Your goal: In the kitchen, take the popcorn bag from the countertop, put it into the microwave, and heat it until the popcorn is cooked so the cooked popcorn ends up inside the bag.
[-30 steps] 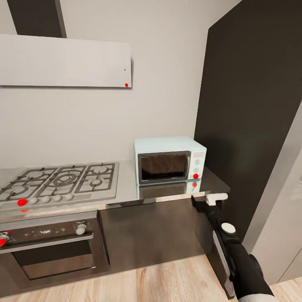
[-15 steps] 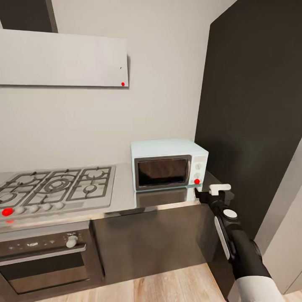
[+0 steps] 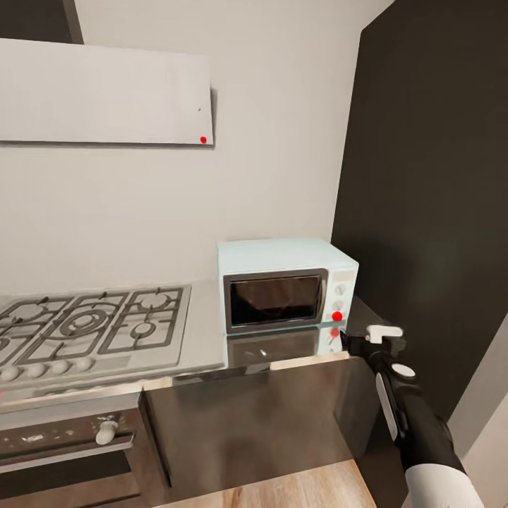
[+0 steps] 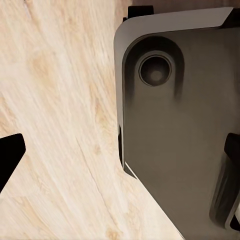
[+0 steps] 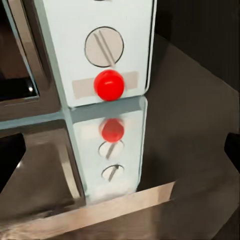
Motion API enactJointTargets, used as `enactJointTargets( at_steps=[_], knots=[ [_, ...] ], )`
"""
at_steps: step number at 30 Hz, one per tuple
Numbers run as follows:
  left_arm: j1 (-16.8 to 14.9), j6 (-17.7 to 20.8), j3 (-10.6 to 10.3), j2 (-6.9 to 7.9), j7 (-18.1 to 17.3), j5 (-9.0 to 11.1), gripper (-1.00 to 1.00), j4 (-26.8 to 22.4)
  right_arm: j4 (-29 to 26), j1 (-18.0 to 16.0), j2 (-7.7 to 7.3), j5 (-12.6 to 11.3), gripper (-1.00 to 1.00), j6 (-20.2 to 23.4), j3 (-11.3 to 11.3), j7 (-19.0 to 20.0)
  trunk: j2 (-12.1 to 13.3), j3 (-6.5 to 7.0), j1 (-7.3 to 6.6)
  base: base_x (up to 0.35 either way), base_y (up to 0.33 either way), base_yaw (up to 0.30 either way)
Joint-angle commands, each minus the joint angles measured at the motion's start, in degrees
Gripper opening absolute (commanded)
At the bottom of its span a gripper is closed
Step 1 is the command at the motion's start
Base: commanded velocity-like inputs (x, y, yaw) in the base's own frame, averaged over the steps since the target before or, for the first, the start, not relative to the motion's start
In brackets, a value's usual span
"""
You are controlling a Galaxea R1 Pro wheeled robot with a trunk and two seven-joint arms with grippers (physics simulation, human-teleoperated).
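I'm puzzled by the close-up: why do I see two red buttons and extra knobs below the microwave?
In the right wrist view, the lower red dot is a mirror reflection: the glossy countertop reflects the microwave and its red light. The head view shows the same reflection under the microwave, softer and slightly blurred.

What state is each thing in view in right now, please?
microwave: door shut, upright on the countertop, red light showing.
hob: no flame visible, nothing on the grates.
oven: door shut.
right hand: at the counter's front edge, just below the microwave's knobs, holding nothing; whether open or shut cannot be told.
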Motion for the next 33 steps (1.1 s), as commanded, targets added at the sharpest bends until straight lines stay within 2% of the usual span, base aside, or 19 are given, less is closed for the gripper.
enactJointTargets(
  at_steps=[1,7,17,27,33],
  knots=[
    [0.0,0.3,-0.3,0.01,0.0,0.1,1.00,-0.1,1.1,-0.1,0.08,0.6,1.00,0.3,-0.2,0.6,0.0,-0.07,0.00,0.009,0.000,0.000],
    [0.0,0.3,-0.3,0.01,0.0,0.1,1.00,-0.1,6.0,-0.1,0.07,0.6,1.00,0.3,-0.4,0.6,0.0,-0.07,0.00,0.002,0.000,0.000],
    [0.0,0.4,-0.3,0.00,0.0,0.1,1.00,-0.1,7.0,-0.1,0.07,0.6,1.00,0.0,-0.5,0.6,0.0,-0.07,0.00,0.008,0.000,0.000],
    [0.0,0.3,-0.3,0.01,0.0,0.1,1.00,-0.1,7.0,-0.1,0.07,0.6,1.00,-0.1,-0.6,0.6,0.0,-0.07,0.00,0.294,0.000,0.000],
    [0.0,0.3,-0.3,0.01,0.0,0.1,1.00,-0.1,7.0,-0.1,0.07,0.6,1.00,-0.1,-0.6,0.6,0.0,-0.07,0.00,0.087,0.000,0.000]
  ],
)
